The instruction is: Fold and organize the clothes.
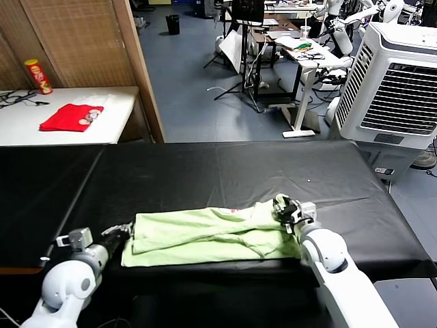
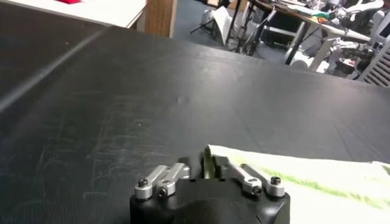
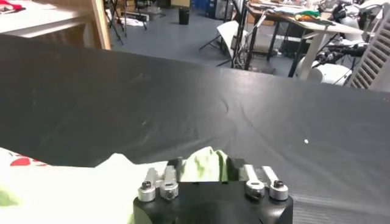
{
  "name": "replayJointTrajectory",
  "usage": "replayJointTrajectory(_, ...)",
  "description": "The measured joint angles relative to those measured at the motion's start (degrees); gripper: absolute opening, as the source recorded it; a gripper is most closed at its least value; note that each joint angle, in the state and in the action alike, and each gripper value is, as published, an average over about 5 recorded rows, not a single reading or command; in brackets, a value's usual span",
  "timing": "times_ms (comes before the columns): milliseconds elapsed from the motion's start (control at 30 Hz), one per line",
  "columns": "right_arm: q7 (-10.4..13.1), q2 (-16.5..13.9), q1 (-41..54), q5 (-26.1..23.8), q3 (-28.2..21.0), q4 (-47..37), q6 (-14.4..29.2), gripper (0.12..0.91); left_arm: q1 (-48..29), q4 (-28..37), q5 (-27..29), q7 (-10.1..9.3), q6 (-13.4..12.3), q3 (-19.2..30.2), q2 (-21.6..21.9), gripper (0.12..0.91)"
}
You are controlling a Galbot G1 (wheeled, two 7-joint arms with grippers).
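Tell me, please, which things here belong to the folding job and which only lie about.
Belong to the job:
- pale green T-shirt on the black table
- left gripper, at the shirt's left edge
- right gripper, closing on the shirt

Only lying about:
- red cloth on the white side table
- red can
- white air cooler

Robotics lab or workshop. Far right: cluttered desks (image 1: pixel 307 51), other robots (image 1: pixel 341 27), an air cooler (image 1: pixel 392 89). Near: black-covered counter (image 1: pixel 225 174).
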Motion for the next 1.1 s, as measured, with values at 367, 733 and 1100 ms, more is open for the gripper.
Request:
replayJointTrajectory(367, -0.19, 0.26, 0.10, 0.06, 0.07, -0.06, 0.04, 0.126, -0.94, -1.85, -3.30, -1.74, 0.24, -1.21, -0.75, 0.298)
replayJointTrajectory(733, -0.37, 0.26, 0.14, 0.13, 0.12, -0.07, -0.06, 0.126, -1.04, -0.51, -2.70, -0.72, 0.88, 0.87, -3.13, 0.750)
replayJointTrajectory(1100, 0.45, 0.95, -0.20, 0.08, 0.33, 0.02, 1.30, 0.126, -1.65, 1.34, 2.87, 0.77, -1.41, 1.86, -3.71, 0.187)
